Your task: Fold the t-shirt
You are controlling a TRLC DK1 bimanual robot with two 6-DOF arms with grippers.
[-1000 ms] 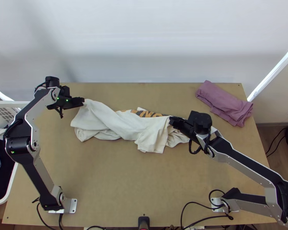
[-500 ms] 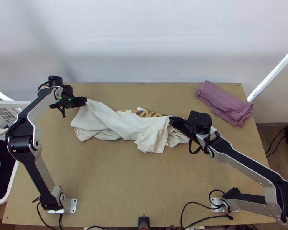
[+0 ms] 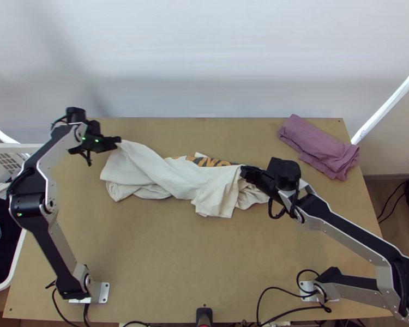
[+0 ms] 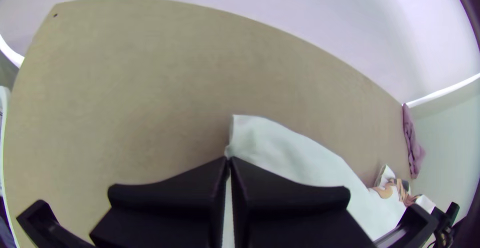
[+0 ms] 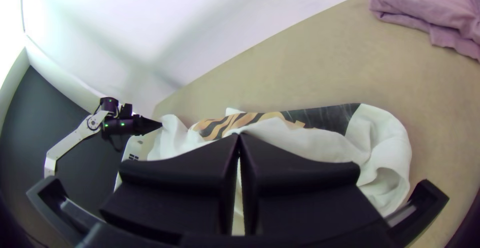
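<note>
Top view: white t-shirt bunched lengthwise on the wooden table, pinched in two places
The left gripper is closed on a corner, the right gripper closed on a ridge of cloth near the dark-and-orange print; it looks light, limp and hardly fragile, likely to sag between holds, so hem or shoulder corners should make the surest grips, with little slipping
</note>
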